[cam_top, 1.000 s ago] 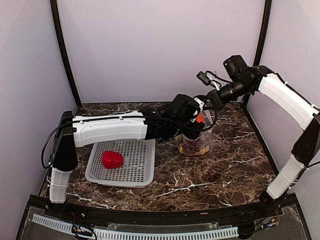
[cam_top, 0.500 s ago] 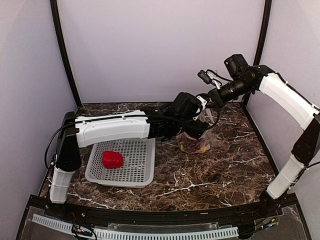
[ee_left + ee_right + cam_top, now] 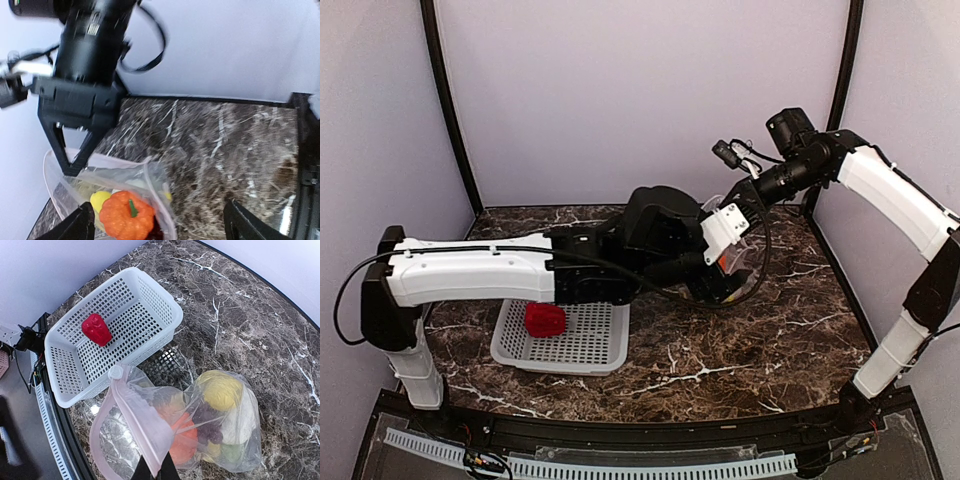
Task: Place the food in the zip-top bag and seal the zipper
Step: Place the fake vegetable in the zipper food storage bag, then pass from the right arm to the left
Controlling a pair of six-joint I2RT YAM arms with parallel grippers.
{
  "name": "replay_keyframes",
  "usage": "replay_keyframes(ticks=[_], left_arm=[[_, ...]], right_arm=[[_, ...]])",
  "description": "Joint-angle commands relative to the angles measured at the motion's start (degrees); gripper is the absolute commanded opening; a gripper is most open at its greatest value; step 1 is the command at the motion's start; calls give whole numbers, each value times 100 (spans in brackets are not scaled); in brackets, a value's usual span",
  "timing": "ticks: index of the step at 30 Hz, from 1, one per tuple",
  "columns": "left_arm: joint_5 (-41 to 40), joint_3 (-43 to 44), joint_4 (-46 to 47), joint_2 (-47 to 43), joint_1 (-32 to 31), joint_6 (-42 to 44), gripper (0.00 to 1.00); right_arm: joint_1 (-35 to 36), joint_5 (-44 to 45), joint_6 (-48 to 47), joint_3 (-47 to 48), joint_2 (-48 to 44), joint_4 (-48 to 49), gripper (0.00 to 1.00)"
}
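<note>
Limp, crinkly, slippery bag (image 3: 200, 425): rim pinched by right gripper (image 3: 155, 469), mouth held up; left gripper (image 3: 160, 222) spread, empty; pepper (image 3: 96, 329) in basket (image 3: 165, 305) judged light, rigid, smooth, best taken across body.

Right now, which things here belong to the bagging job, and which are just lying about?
Job: clear crinkly zip-top bag; orange pumpkin-like toy fruit and yellow toy piece inside it; red toy pepper, not yet bagged.
Lying about: white perforated plastic basket holding the pepper; dark marbled table.
</note>
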Motion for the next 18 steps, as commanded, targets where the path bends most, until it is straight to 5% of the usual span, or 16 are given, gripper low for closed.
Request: replay_keyframes(ticks=[1,7,13,18], left_arm=[[1517,-613,57,-1159,-109,785,86],[1769,-498,-1610,-1251,-110,1541,75],[1410,585,-3307,-373,47,1598,68],[1269,1121,-3534,248,189,1551,67]], right_arm=[[46,-66,-105,-57,-235,185,0],[53,-188,-217,-245,-309,181,0],[61,-205,-232,-159,-318,87,0],[61,-180,-233,-216,-351,95,0]])
